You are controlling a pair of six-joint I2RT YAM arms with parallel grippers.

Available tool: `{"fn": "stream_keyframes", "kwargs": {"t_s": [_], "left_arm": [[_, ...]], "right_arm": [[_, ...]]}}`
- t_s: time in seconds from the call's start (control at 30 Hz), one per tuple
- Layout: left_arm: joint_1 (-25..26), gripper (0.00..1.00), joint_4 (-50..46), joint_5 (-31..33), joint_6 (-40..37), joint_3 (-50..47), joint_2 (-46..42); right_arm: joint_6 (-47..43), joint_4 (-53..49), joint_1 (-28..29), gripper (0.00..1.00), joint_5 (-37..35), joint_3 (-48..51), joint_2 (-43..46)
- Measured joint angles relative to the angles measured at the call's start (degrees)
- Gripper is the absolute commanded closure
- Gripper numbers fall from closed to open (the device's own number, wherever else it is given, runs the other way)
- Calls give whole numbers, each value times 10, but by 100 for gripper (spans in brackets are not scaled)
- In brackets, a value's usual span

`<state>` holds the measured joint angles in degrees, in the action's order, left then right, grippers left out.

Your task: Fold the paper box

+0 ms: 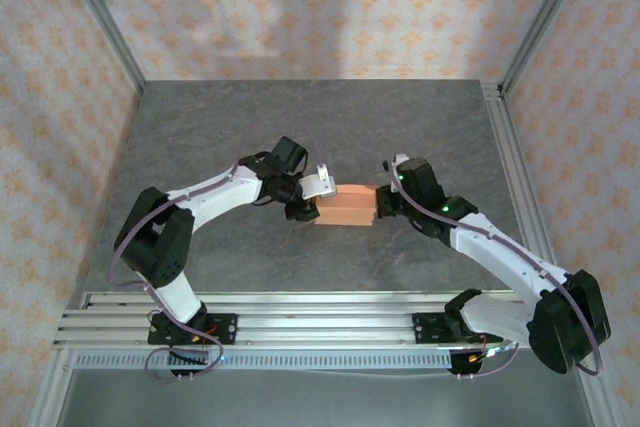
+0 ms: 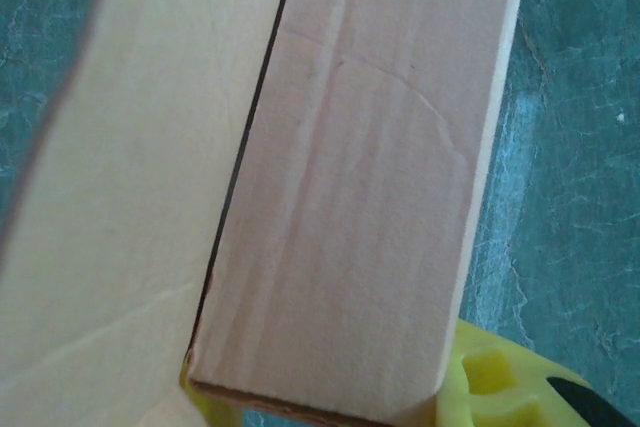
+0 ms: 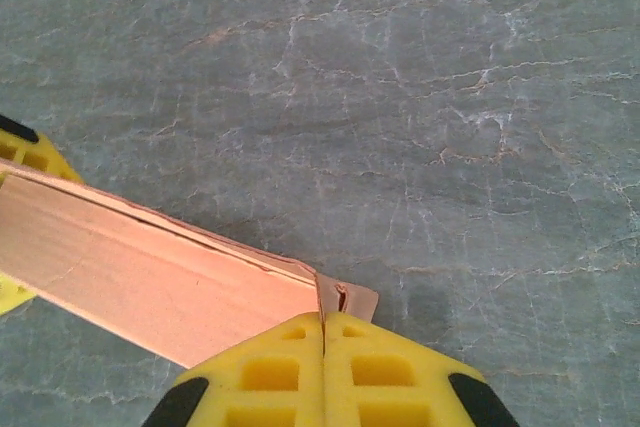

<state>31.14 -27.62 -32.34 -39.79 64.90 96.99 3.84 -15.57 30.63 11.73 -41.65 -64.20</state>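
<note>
The paper box (image 1: 345, 209) is a salmon-pink folded block at the middle of the table, held between both arms. My left gripper (image 1: 312, 197) is shut on the box's left end. In the left wrist view the box (image 2: 350, 197) is seen close up, with a yellow finger (image 2: 485, 377) on its right side and a sliver of the other at its lower left corner; a dark seam runs between two of its panels. My right gripper (image 3: 323, 332) is shut on a thin card edge at the right end of the box (image 3: 150, 282), pinched between the yellow fingers (image 3: 270, 372).
The grey stone-patterned tabletop (image 1: 300, 127) lies all round the box. Aluminium rails (image 1: 300, 312) run along the near edge by the arm bases. Metal frame posts (image 1: 100, 17) and patterned walls close in the back and sides.
</note>
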Motion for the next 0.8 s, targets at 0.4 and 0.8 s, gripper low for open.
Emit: {"fn": "stream_keyframes", "kwargs": {"t_s": [0.4,0.8], "left_arm": [[8,62,0,13,39,22,17],[10,61,1,14,45,30,27]], "right_arm": [[80,88,28,100,-88,47,9],[125,165,54,100,-152,99,21]]}}
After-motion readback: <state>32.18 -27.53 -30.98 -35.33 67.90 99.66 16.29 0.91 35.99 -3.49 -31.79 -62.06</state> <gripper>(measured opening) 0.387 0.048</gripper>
